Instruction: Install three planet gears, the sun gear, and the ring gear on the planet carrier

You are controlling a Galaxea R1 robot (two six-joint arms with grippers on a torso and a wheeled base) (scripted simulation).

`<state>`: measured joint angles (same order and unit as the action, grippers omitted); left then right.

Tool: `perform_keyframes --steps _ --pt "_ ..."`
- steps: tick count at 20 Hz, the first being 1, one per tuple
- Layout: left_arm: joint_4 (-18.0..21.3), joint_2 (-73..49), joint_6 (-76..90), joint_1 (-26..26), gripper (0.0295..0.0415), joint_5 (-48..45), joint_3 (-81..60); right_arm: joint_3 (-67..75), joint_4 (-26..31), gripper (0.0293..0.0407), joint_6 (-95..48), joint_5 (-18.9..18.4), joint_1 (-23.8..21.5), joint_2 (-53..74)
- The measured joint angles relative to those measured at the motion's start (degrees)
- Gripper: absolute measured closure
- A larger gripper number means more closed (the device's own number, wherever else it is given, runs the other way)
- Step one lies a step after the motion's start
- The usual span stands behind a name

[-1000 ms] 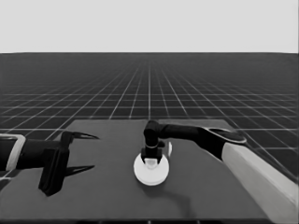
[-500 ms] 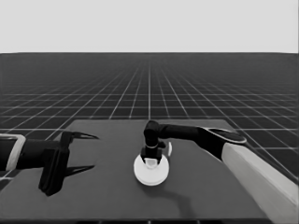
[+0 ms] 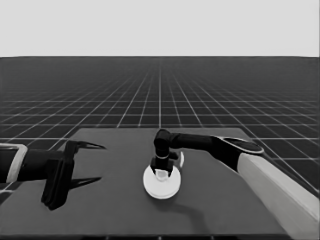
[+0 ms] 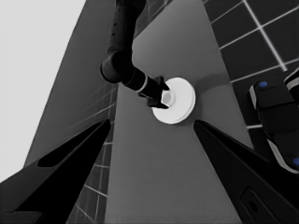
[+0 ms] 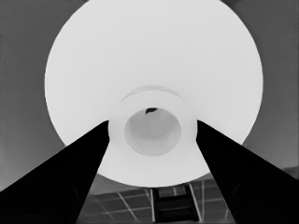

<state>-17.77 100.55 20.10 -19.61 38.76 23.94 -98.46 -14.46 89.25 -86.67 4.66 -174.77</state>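
One white disc, the larger round part (image 3: 160, 189) (image 4: 182, 100), is held tilted above the middle of the table. A raised hub with a hole stands at its centre. My right gripper (image 3: 161, 172) comes straight down on it, and in the right wrist view the right gripper (image 5: 153, 123) has a finger pressed against each side of the hub of the larger round part (image 5: 154, 56). The smaller round part and the gears are hidden. My left gripper (image 3: 97, 163) (image 4: 152, 122) waits open over the table's left end, holding nothing.
A thin white piece (image 3: 181, 159) stands on edge just right of the right gripper's wrist. Dark machinery with blue lights (image 4: 275, 116) sits past the table's edge. The right arm's pale forearm (image 3: 270, 180) crosses the table's right side.
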Motion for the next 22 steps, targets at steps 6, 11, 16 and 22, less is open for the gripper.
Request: perform_keyframes --steps 6,11,16,22 --pt "0.00 0.00 0.00 0.00 0.0326 0.00 0.00 0.00 0.00 0.0351 3.00 0.00 0.00 0.00" --pt "0.00 0.00 0.00 0.00 0.0326 0.00 0.00 0.00 0.00 0.0351 5.50 0.00 0.00 0.00" --pt "0.00 0.00 0.00 0.00 0.0326 0.00 0.00 0.00 0.00 0.0351 8.00 0.00 0.00 0.00" --pt "0.00 0.00 0.00 0.00 0.0326 0.00 0.00 0.00 0.00 0.0351 11.00 0.00 0.00 0.00"
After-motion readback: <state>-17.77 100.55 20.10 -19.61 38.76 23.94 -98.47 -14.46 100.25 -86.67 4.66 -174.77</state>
